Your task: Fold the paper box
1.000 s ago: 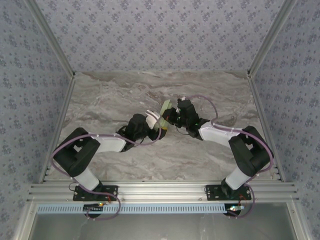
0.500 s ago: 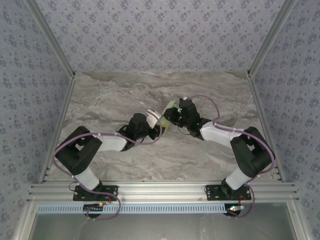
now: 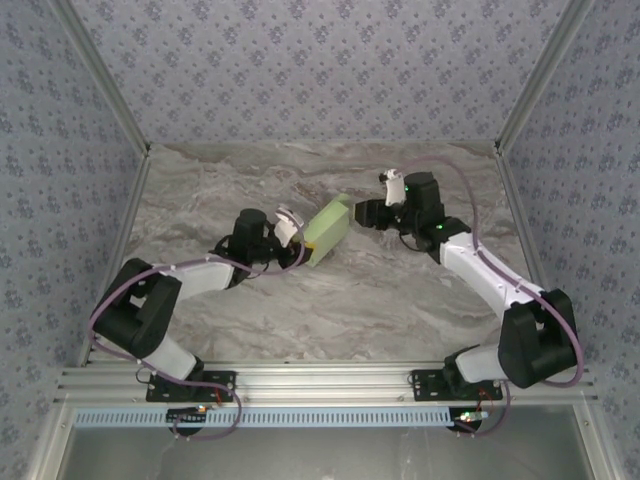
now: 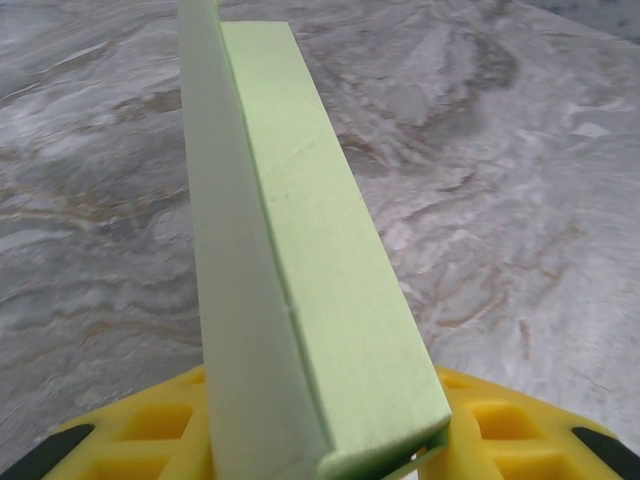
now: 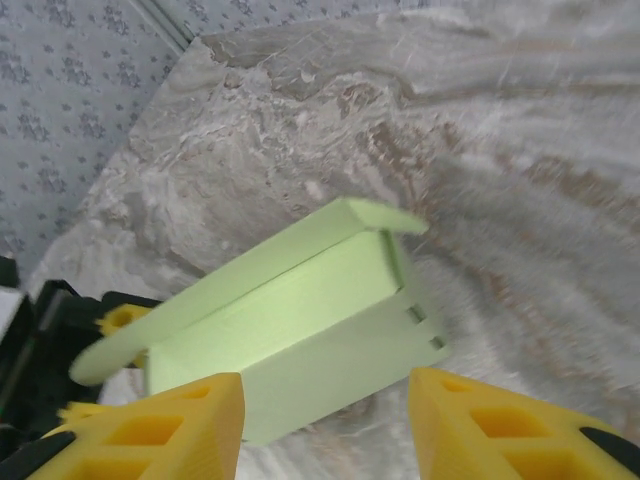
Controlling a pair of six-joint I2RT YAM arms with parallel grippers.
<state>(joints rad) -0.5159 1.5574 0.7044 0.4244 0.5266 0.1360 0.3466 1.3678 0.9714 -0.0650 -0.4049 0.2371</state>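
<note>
The paper box (image 3: pixel 328 230) is a pale green, folded rectangular box with one long flap (image 5: pixel 250 275) standing open. My left gripper (image 3: pixel 296 234) is shut on its near end; in the left wrist view the box (image 4: pixel 300 250) rises from between the yellow fingers (image 4: pixel 500 430). My right gripper (image 3: pixel 375 198) hangs open just right of the box, not touching it. In the right wrist view its yellow fingertips (image 5: pixel 165 430) stand wide apart, with the box (image 5: pixel 320 340) ahead of them, two small slots at its right end.
The marbled table (image 3: pixel 330 300) stretches around both arms. Patterned walls (image 3: pixel 320 70) close off the back and sides, and a metal rail (image 3: pixel 320 380) runs along the near edge. The left gripper's black body (image 5: pixel 40 330) is seen at the left of the right wrist view.
The right gripper has opened, let go of the box and drawn back to the right. The left gripper closed on the box and shifted it left, away from the right arm.
</note>
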